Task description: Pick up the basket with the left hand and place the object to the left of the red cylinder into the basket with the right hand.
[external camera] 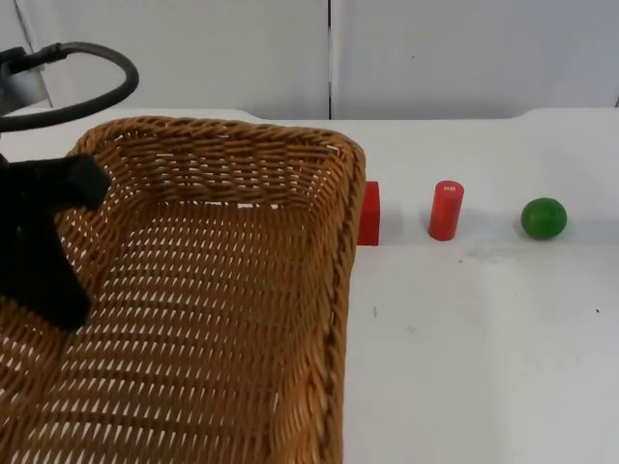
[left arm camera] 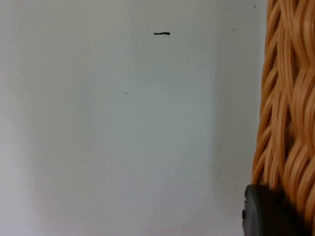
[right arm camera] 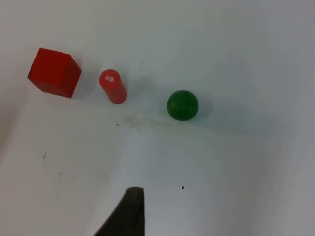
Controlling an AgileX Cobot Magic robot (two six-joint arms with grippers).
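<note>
The woven wicker basket (external camera: 213, 290) is lifted off the table and looms large at the left of the top view. My left gripper (external camera: 44, 242) is shut on its left rim, and the wicker rim (left arm camera: 288, 108) runs right beside that gripper in the left wrist view. A red cube (external camera: 368, 213) stands left of the upright red cylinder (external camera: 446, 210), partly hidden behind the basket's right wall. My right gripper (right arm camera: 125, 216) hovers high above the table, looking down on the red cube (right arm camera: 54, 72) and the red cylinder (right arm camera: 113, 86).
A green ball (external camera: 544, 218) lies right of the cylinder, and the green ball (right arm camera: 182, 104) shows in the right wrist view too. White table (external camera: 484, 367) stretches in front of the three objects. The grey partition wall (external camera: 435, 48) closes the back.
</note>
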